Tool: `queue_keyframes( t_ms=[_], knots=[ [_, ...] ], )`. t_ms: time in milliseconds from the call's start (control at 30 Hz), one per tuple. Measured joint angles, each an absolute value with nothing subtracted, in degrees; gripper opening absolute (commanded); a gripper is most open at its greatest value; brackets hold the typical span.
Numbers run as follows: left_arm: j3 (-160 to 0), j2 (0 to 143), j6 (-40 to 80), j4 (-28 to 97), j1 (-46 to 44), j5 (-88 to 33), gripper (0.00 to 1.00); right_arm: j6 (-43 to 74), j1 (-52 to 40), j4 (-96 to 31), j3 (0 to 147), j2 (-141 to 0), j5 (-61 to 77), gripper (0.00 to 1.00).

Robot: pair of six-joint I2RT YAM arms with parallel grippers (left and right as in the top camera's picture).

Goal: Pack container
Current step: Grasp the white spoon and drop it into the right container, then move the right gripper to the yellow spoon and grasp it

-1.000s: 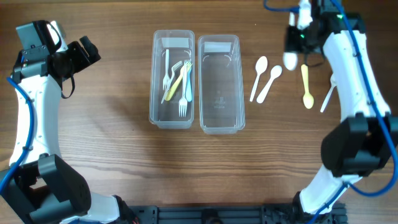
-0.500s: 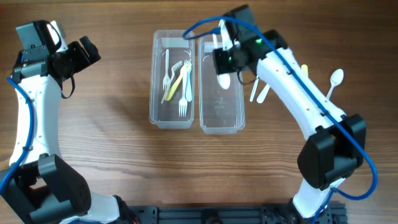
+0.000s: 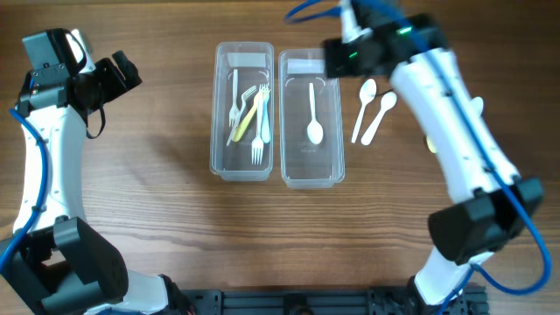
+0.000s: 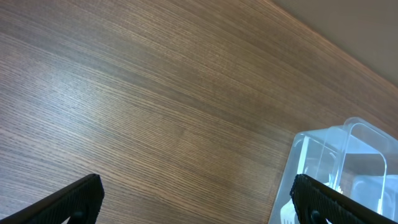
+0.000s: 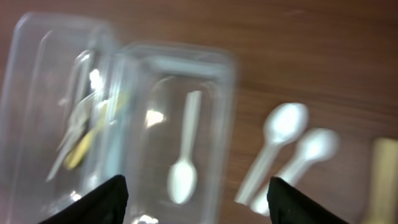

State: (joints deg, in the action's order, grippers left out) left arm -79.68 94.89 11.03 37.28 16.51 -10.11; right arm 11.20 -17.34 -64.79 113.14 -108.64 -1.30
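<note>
Beside the right-hand container, two white spoons lie loose: light, stiff, slippery, best pinched mid-handle; right gripper gapes empty; left gripper stands wide.

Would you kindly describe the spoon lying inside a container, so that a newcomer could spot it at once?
Two clear containers sit side by side on the table. The right container holds a single white spoon, bowl toward the robot. The other white spoons lie outside, and the left container holds forks.
</note>
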Motion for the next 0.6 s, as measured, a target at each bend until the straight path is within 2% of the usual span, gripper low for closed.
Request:
queue_keyframes(
  t_ms=[133,300,600],
  knots=[
    [-79.68,94.89,11.03,37.28,16.53,-10.11,1.00,9.85,-5.21,-72.77,117.10,-104.60,-5.89,0.73],
    [-79.68,94.89,11.03,37.28,16.53,-10.09,1.00,4.75,7.90,-75.68,115.26,-103.96,-7.55,0.73],
    [-79.68,94.89,11.03,37.28,16.51,-10.11,1.00,-2.11,13.82,-63.42,99.77,-109.14,-4.08,0.76]
  ],
)
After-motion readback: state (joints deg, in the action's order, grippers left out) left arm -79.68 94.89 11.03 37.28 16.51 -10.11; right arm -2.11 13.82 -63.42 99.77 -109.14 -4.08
